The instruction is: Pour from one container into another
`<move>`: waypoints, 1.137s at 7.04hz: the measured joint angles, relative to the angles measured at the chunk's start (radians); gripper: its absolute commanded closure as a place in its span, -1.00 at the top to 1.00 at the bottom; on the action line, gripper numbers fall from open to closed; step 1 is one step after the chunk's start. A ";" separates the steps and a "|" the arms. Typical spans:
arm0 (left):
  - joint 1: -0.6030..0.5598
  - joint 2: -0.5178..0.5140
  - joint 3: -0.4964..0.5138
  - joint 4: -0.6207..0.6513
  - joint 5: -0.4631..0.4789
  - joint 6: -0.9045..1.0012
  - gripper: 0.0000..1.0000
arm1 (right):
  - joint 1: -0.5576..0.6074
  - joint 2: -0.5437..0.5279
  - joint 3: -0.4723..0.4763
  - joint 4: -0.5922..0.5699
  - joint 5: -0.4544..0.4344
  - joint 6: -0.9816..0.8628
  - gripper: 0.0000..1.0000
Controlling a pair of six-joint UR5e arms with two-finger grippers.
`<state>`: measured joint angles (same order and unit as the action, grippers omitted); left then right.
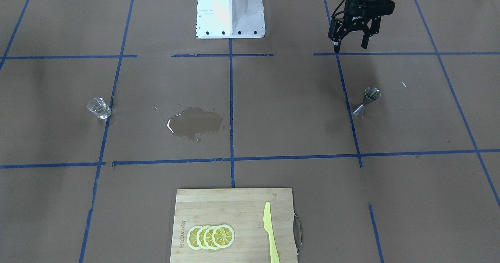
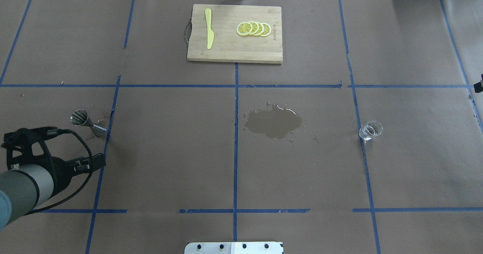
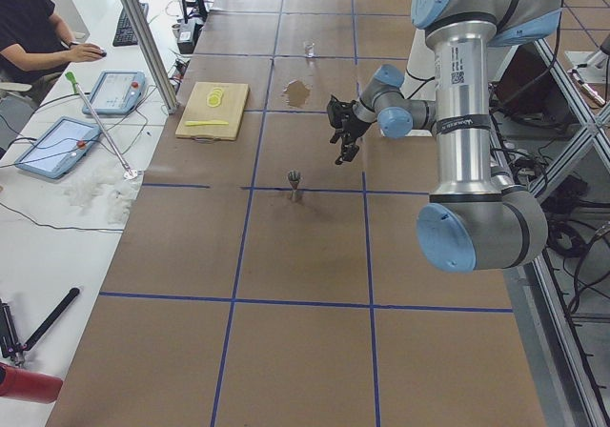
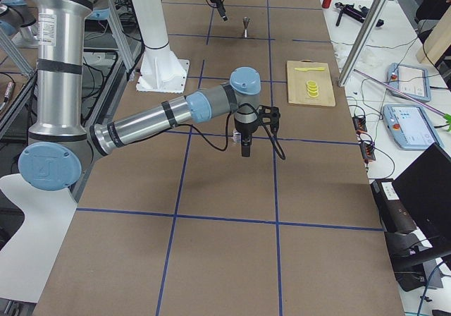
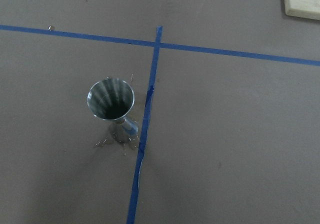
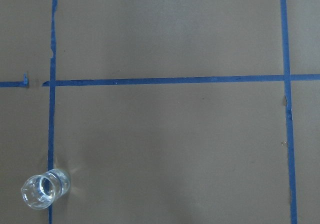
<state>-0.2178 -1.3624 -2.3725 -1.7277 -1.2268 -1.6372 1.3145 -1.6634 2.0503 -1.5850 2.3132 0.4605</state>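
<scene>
Steel jigger (image 1: 367,101) stands upright by a blue tape line (image 1: 349,110); your left gripper (image 1: 350,46) hangs spread and empty near it, its white lettering illegible. Your glass (image 1: 99,108) sits well apart, beyond the puddle (image 1: 195,123). Your right gripper (image 4: 244,147) hangs open and empty.

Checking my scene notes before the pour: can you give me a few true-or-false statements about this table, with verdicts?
1. A wet puddle lies between the glass tumbler and the jigger. True.
2. The left gripper holds the glass tumbler. False: the left gripper hangs open and empty, and the glass tumbler stands alone on the table.
3. The jigger stands upright. True.
4. The lemon slices lie on bare table. False: the lemon slices lie on the cutting board.
</scene>
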 measured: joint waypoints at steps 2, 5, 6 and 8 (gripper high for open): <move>0.079 0.042 0.038 0.046 0.178 -0.178 1.00 | -0.012 0.000 0.014 0.004 0.000 0.000 1.00; 0.106 -0.029 0.193 0.059 0.386 -0.347 1.00 | -0.014 0.001 0.036 0.006 0.002 0.002 1.00; 0.106 -0.088 0.243 0.060 0.432 -0.363 1.00 | -0.014 0.002 0.038 0.005 0.002 0.002 1.00; 0.100 -0.155 0.338 0.066 0.504 -0.373 0.96 | -0.013 0.003 0.040 0.005 0.007 0.003 1.00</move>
<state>-0.1179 -1.5171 -2.0345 -1.6619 -0.7232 -2.0103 1.3011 -1.6609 2.0901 -1.5799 2.3197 0.4631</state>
